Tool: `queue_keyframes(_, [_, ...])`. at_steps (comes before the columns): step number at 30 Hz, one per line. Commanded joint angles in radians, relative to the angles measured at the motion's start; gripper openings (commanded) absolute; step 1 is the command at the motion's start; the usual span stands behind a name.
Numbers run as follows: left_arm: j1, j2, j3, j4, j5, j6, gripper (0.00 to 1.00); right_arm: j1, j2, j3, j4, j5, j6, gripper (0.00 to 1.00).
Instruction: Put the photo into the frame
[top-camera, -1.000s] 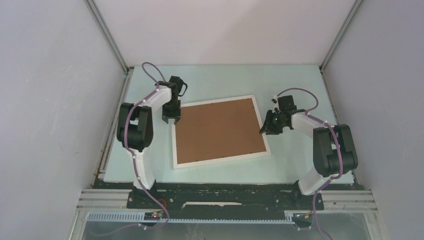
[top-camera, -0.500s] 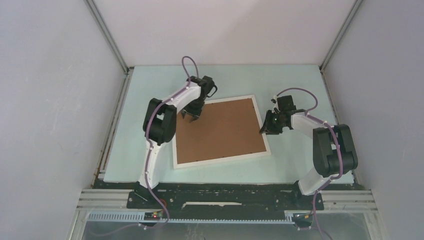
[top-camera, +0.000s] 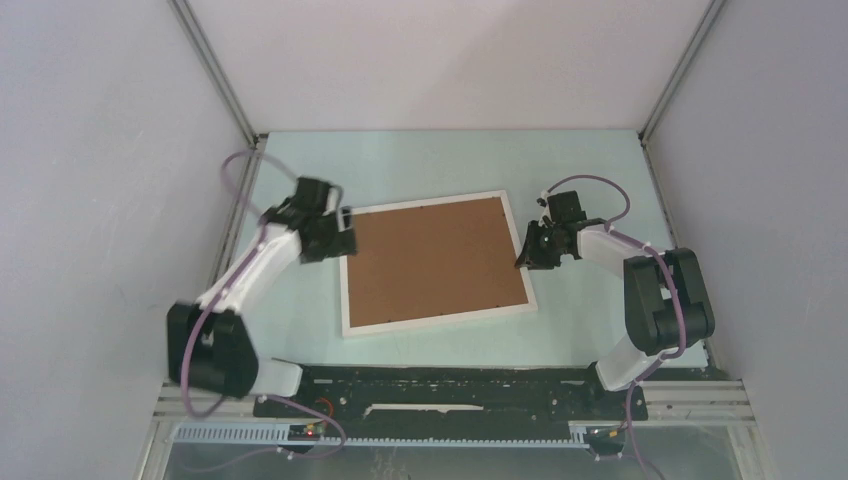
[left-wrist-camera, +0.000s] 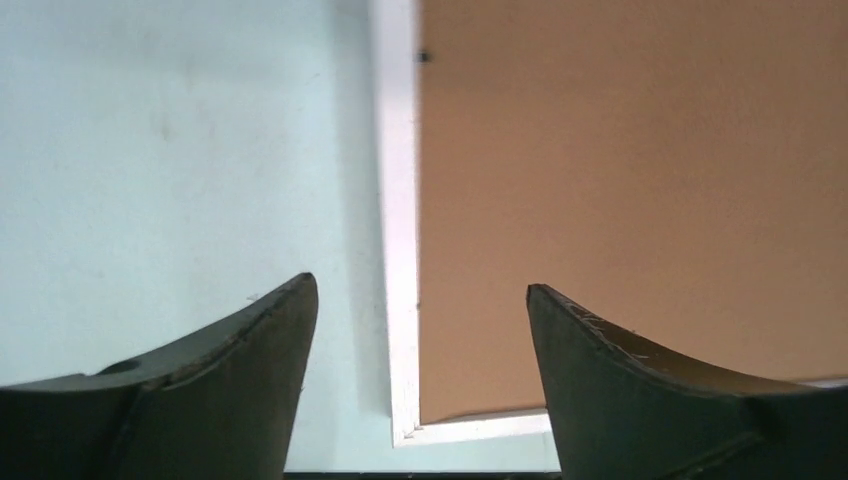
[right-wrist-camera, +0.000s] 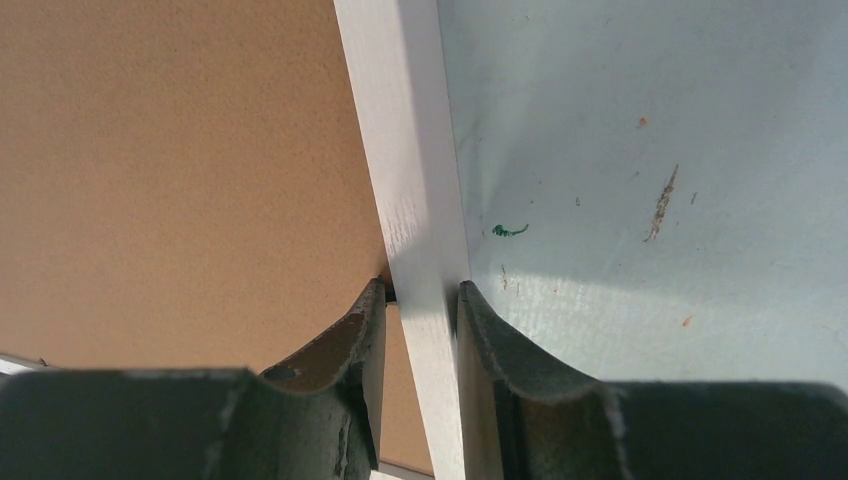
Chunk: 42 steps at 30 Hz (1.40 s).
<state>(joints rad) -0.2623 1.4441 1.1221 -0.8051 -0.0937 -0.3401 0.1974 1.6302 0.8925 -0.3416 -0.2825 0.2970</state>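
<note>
Table: white frame, brown backing up. Right gripper pinches its rail; left gripper retreated leftward, fingers released.

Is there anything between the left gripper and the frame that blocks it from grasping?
Nothing visible does. The left gripper is open over the left rail of the frame near a corner, one finger over the table, the other over the brown backing board. The right gripper is shut on the opposite rail.

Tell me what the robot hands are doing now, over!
Left gripper open over the frame, at its left rail. Right gripper shut on the frame's right rail. Brown backing board fills the frame; photo not in sight.
</note>
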Motion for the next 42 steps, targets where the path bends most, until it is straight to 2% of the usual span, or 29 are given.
queue_keyframes(1, [0.167,-0.146,-0.299,0.309,0.274,-0.171,0.87,0.029,-0.009,0.009,-0.045,0.047,0.011,0.26])
queue_keyframes(4, [0.22,-0.109,-0.376,0.435,0.4,-0.243,0.89,-0.004,-0.007,0.005,-0.059,0.048,0.018,0.18])
queue_keyframes(8, [0.219,-0.029,-0.391,0.568,0.445,-0.305,0.89,-0.066,-0.031,-0.033,-0.046,0.042,0.034,0.06])
queue_keyframes(12, [0.21,0.094,-0.347,0.687,0.514,-0.361,0.87,-0.14,-0.083,-0.099,-0.004,0.022,0.055,0.03])
queue_keyframes(17, [0.13,0.242,-0.213,0.74,0.585,-0.393,0.84,-0.189,-0.126,-0.124,0.01,0.029,0.056,0.03])
queue_keyframes(21, [0.101,0.224,-0.167,0.686,0.55,-0.352,0.84,-0.23,-0.126,-0.12,0.022,0.034,0.052,0.05])
queue_keyframes(25, [0.149,0.136,-0.169,0.513,0.521,-0.161,0.89,-0.233,-0.122,-0.116,0.029,0.014,0.049,0.09])
queue_keyframes(28, [0.204,0.117,-0.158,0.334,0.533,-0.011,0.9,-0.233,-0.122,-0.113,0.032,0.005,0.049,0.14])
queue_keyframes(30, [0.219,0.109,-0.16,0.281,0.523,0.049,0.89,-0.233,-0.118,-0.111,0.035,0.002,0.051,0.16])
queue_keyframes(33, [0.225,0.102,-0.157,0.251,0.49,0.073,0.86,-0.233,-0.109,-0.105,0.035,-0.002,0.048,0.18])
queue_keyframes(39, [0.226,0.139,-0.128,0.24,0.487,0.087,0.74,-0.228,-0.107,-0.106,0.026,-0.009,0.04,0.18])
queue_keyframes(42, [0.226,0.175,-0.123,0.252,0.49,0.078,0.63,-0.226,-0.113,-0.105,0.031,-0.014,0.039,0.18])
